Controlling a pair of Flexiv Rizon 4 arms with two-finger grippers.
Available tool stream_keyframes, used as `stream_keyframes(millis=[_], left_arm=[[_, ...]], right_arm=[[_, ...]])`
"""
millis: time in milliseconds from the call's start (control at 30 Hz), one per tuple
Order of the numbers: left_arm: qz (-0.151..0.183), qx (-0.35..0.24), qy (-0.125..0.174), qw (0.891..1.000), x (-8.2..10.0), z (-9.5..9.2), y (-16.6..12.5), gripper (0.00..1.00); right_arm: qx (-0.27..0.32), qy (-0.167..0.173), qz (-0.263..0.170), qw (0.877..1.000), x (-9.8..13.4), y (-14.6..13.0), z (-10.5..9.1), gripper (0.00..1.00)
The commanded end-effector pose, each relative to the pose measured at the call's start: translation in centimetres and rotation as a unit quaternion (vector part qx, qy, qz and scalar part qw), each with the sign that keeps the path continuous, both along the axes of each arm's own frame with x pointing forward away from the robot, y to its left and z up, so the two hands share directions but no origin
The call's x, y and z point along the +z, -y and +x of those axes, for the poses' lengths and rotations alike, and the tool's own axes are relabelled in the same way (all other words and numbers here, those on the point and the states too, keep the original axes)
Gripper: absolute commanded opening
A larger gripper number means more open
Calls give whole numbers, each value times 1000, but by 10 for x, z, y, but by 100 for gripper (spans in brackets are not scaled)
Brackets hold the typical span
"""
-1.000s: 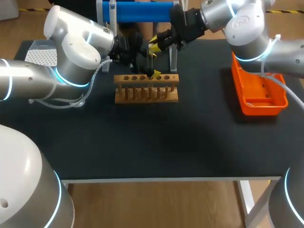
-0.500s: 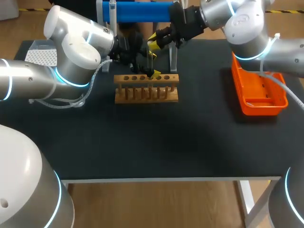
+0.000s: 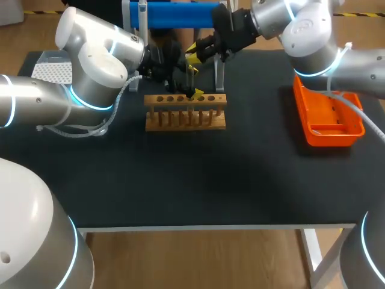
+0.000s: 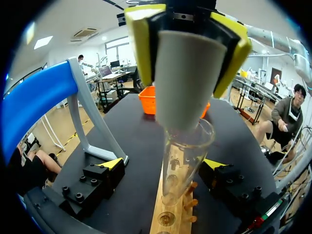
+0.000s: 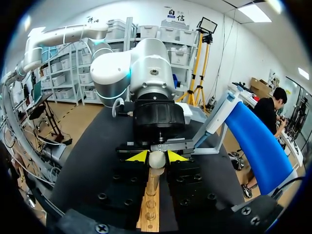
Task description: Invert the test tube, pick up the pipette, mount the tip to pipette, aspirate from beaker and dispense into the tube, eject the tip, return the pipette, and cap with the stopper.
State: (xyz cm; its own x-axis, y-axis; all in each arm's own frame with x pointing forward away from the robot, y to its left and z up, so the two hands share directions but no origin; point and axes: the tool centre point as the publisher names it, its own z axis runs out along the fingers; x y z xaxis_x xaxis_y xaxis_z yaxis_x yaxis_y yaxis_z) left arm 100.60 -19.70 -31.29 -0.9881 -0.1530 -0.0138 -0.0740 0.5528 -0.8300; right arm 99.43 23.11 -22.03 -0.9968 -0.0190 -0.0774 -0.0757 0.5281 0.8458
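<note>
Capping step, by the look of it: the right gripper [image 4: 187, 53] is clamped on the white stopper [image 4: 187, 87], one yellow pad on each flank, wide end up and narrow end pointing down. That grip makes sense, since the taper leads the way into the glass. Directly beneath, the test tube [image 4: 176, 161] stands upright in the wooden rack [image 3: 185, 114], mouth up. The stopper's nose sits right at that mouth, perhaps just inside the rim; whether it's seated I can't tell.

Over to the left gripper: fingers spread wide on either side of the tube, not gripping it, hanging behind the rack near the blue stand [image 3: 180, 13]. In its own wrist view the stopper and tube line up in the gap between its tips, so I'd judge it's parked open, leaving the right arm room to push. The orange tray [image 3: 328, 117] lies well apart on the table's right side.

Next call, I reckon, is a straight downward press, square to the tube, because a tilted push could lever the glass against the rack or skid the stopper off the rim
</note>
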Motion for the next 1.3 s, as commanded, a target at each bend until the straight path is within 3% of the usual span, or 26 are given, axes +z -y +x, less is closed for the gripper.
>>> stream_keyframes(millis=[33, 1300], left_arm=[[1, -1, -1, 1000, 0, 1, 0, 100], [1, -1, -1, 1000, 0, 1, 0, 100]], right_arm=[[1, -2, -1, 1000, -2, -1, 2, 0], [3, -2, -5, 1000, -5, -2, 1, 0]])
